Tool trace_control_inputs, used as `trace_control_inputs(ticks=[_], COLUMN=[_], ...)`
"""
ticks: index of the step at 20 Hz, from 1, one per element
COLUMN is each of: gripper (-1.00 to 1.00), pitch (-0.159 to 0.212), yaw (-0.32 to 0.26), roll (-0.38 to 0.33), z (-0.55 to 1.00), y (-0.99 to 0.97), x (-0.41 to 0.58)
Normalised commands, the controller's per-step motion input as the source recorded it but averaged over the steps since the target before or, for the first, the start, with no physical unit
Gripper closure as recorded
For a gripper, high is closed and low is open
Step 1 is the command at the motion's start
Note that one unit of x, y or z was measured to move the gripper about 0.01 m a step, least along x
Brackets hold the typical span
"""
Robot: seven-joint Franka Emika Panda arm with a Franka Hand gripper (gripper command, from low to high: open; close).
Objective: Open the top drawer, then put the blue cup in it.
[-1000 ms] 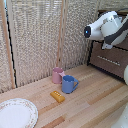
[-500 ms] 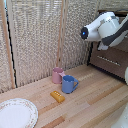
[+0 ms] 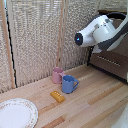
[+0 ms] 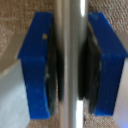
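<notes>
In the wrist view, my gripper [image 4: 70, 65] has its blue fingers [image 4: 37, 65] pressed against both sides of a slim silver bar handle [image 4: 70, 20], with a brown surface behind it. In the exterior view, the white arm [image 3: 97, 31] reaches to the dark brown dresser [image 3: 107, 64] at the exterior view's right and hides most of the top drawer. The blue cup [image 3: 69, 84] stands upright on the wooden table [image 3: 95, 100], well away from the gripper, with its loop handle toward the dresser.
A pink mug [image 3: 57, 75] stands touching or nearly touching the blue cup, on the wall side. A small yellow block [image 3: 57, 96] lies just in front of them. A white plate [image 3: 15, 112] sits at the exterior view's near left. A slatted screen [image 3: 40, 35] backs the table.
The arm has shifted slightly toward the exterior view's left, away from the dresser. The cups, block and plate have not moved.
</notes>
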Motion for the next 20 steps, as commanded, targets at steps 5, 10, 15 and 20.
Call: trace_control_inputs(ticks=[5, 10, 15, 20], gripper=[1.0, -1.0, -1.0, -1.0], pitch=[-0.025, 0.0, 0.0, 0.0], yaw=[0.031, 0.015, 0.023, 0.0], roll=[0.01, -0.013, 0.007, 0.105], z=[-0.14, -0.03, 0.06, 0.32], y=[0.66, 0.14, 0.31, 0.47], x=[0.207, 0.114, 0.021, 0.0])
